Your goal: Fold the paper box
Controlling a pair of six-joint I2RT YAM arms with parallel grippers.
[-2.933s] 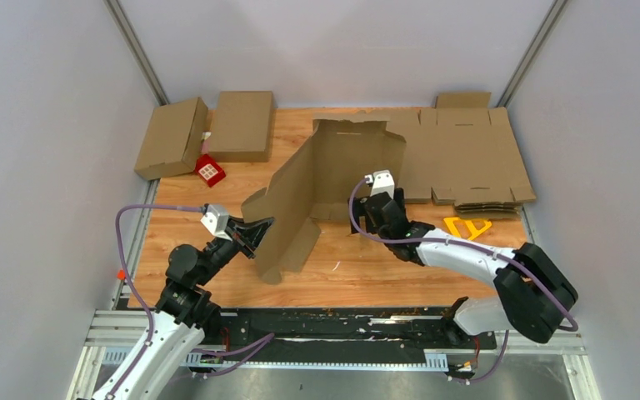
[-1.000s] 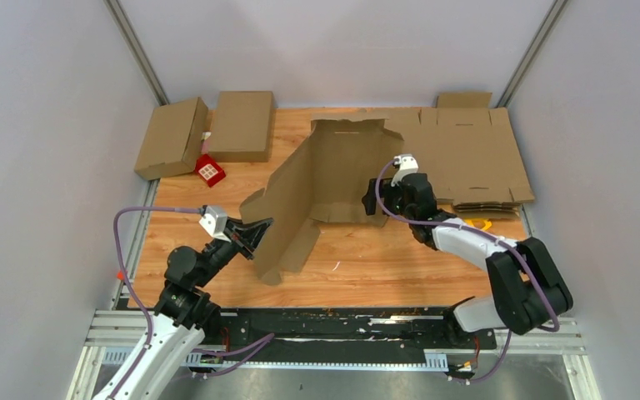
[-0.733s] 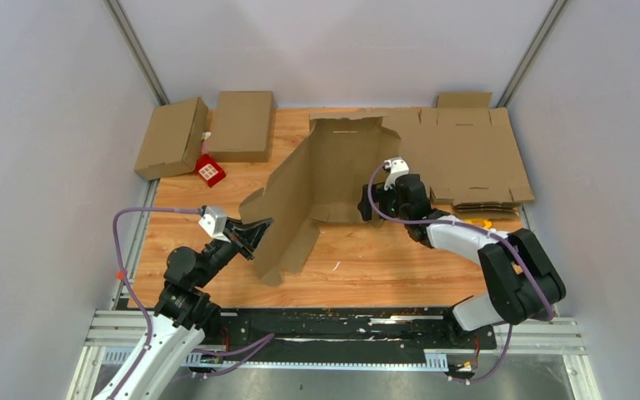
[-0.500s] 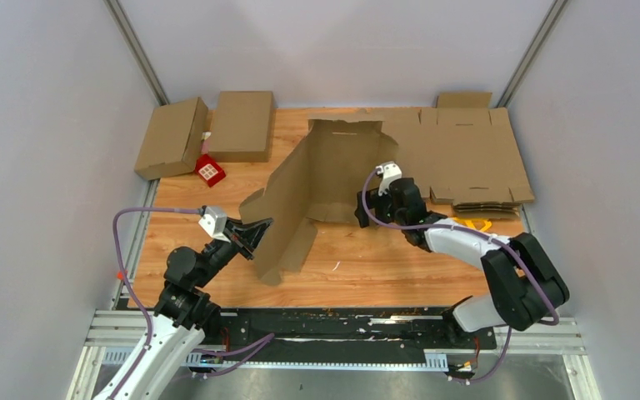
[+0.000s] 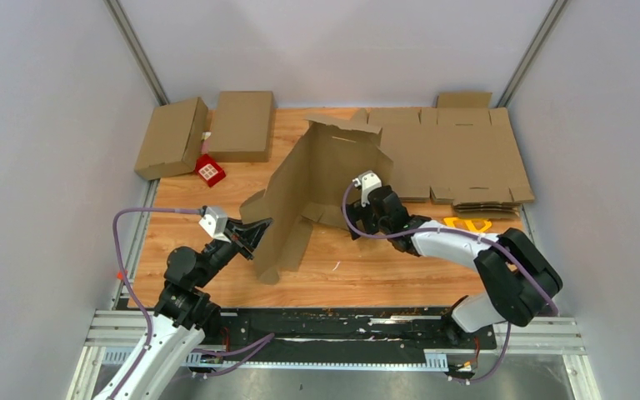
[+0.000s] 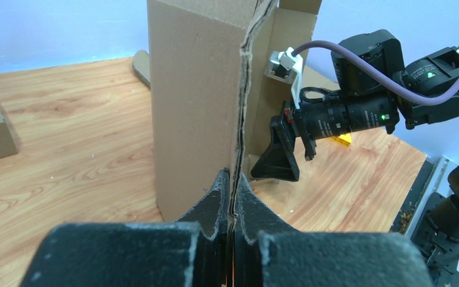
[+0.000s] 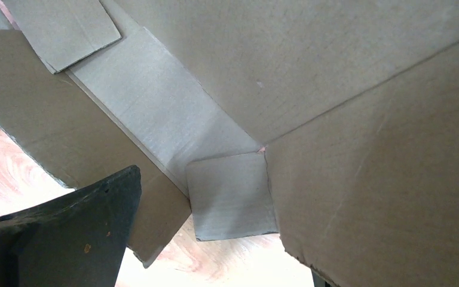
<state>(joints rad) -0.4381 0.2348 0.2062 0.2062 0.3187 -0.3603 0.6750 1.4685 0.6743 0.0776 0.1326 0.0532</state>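
1. Top external view showed the half-erected paper box (image 5: 321, 179) standing on its lower edges in the middle of the wooden table (image 5: 383, 271), between the two arms, with its panels meeting at an upright crease.
2. The left gripper (image 6: 232, 186) was pinched fully shut on the near vertical edge of one box wall, the thin raw edge sandwiched between its black fingers (image 6: 212, 200).
3. The right gripper (image 5: 357, 222) was spread wide astride the edge of one panel and held nothing. Whether a fingertip touched the board could not be told.
4. The board was plain brown corrugated card, matte, with scored fold lines and a small square flap (image 7: 230, 194) at the base corner.
5. It looked light and stiff across each panel, and likely to bend only along the scores. A push would probably sway or tip it, and a squeeze mid-panel could crease it. Edges, or spots just beside a crease, seemed the best places to grip.
6. At the far right lay a pile of flat blanks (image 5: 467, 154), and at the far left a folded box (image 5: 171, 137).
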